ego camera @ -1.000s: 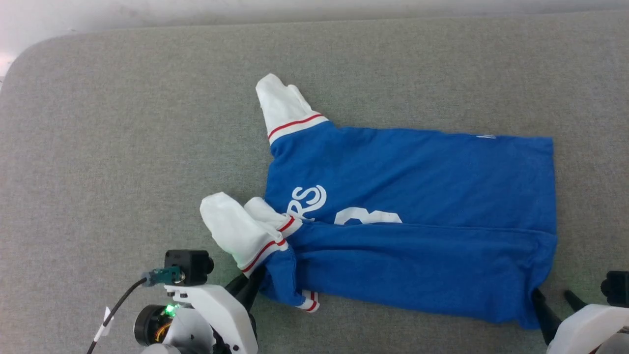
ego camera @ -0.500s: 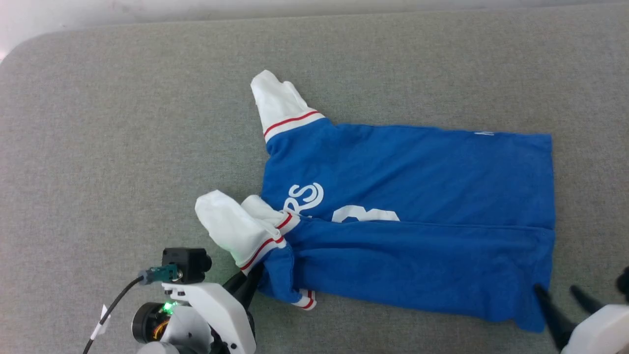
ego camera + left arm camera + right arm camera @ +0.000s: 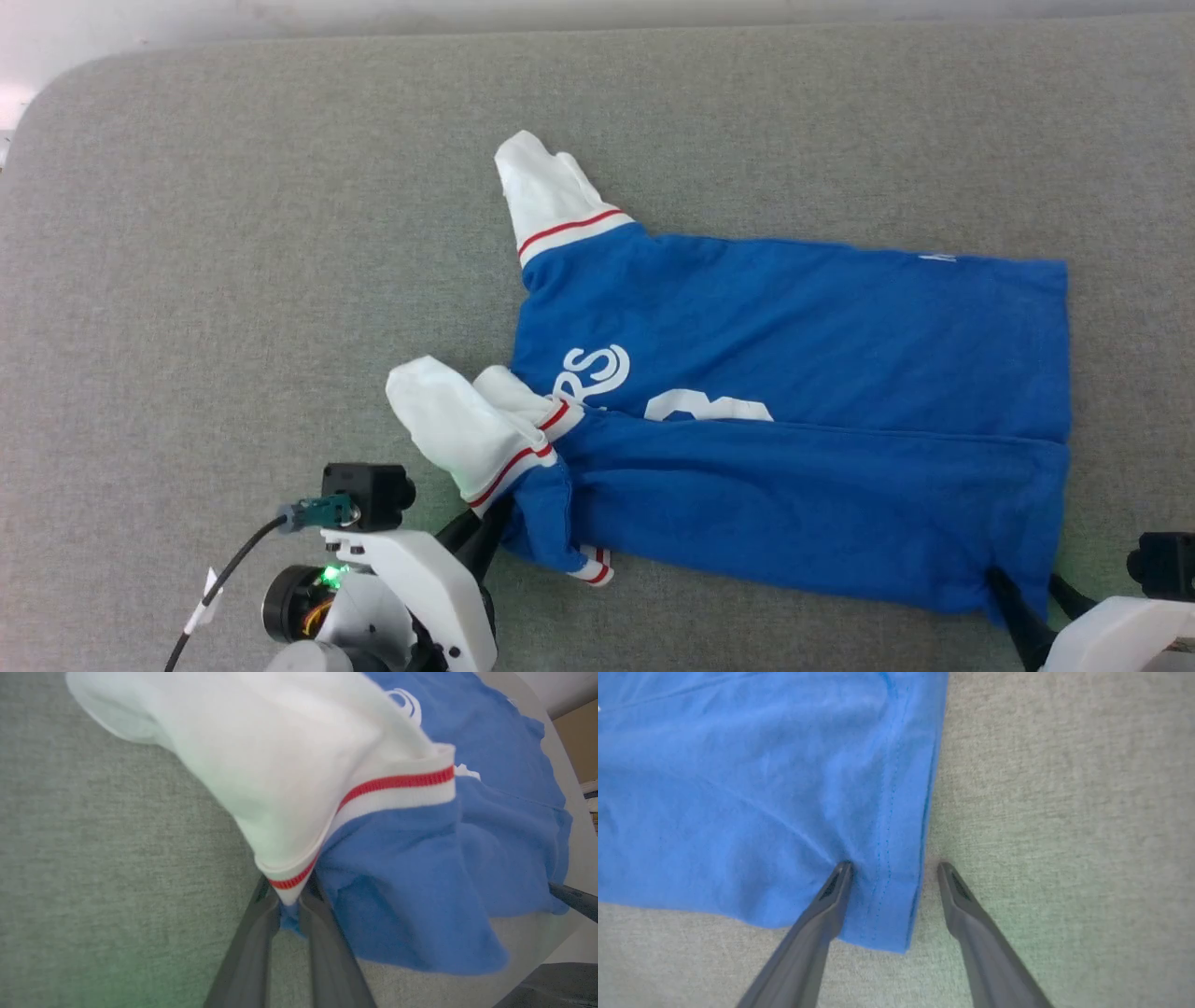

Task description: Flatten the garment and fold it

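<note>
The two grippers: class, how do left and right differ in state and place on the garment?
The left gripper is shut on the garment; the right gripper is open. The left gripper pinches cloth by the red-striped sleeve trim; the right gripper straddles the hem corner, one finger on blue cloth, one off it. Both have dark fingers.

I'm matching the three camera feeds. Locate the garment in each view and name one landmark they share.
Head view: the garment lies centre to right, white sleeves leftward.
Left wrist view: garment upper middle to right, white sleeve foremost.
Right wrist view: garment upper left, hem corner bottom centre.
Shared landmark: the right tool, open astride that hem corner; its finger shows at the left wrist view's right edge.
</note>
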Robot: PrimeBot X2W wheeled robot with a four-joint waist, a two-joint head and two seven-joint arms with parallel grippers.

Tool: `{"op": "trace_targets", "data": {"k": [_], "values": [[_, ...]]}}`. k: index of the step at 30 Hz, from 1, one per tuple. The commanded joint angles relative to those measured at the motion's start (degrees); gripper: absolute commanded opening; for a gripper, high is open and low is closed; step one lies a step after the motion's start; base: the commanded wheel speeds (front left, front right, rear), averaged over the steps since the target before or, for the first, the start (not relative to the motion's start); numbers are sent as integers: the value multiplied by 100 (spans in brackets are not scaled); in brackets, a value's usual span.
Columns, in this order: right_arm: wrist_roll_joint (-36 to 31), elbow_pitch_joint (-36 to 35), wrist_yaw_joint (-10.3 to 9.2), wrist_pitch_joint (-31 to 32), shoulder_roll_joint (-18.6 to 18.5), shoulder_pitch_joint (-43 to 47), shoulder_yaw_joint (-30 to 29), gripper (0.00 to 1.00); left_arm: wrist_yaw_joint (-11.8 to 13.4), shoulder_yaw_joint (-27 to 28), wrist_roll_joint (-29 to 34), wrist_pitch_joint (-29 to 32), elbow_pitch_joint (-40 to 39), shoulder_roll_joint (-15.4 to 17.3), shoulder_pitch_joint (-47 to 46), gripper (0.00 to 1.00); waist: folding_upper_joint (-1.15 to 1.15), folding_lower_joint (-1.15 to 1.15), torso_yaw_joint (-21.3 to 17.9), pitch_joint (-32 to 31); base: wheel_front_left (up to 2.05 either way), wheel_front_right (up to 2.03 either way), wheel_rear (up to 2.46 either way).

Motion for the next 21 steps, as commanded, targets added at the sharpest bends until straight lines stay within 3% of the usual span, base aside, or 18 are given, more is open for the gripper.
{"op": "trace_targets", "data": {"k": [1, 2, 11, 21], "values": [[76, 206, -3, -28, 30, -112, 103, 25, 8, 25, -5, 3, 92, 29, -19, 0, 0, 0, -6, -6, 0, 0, 0], [98, 239, -3, -79, 30, -139, 110, 0, 14, 36, -10, -9, 90, 34, -11, 0, 0, 0, -16, -13, 0, 0, 0], [-42, 15, -3, -204, 30, -298, 13, 0, 64, 247, -191, -64, -36, 113, 142, 0, 0, 0, -132, -130, 0, 0, 0], [-167, -455, -3, 203, 30, -117, -212, 0, 286, 276, -294, 290, -532, 329, 782, 0, 0, 0, -111, -362, 0, 0, 0]]}}
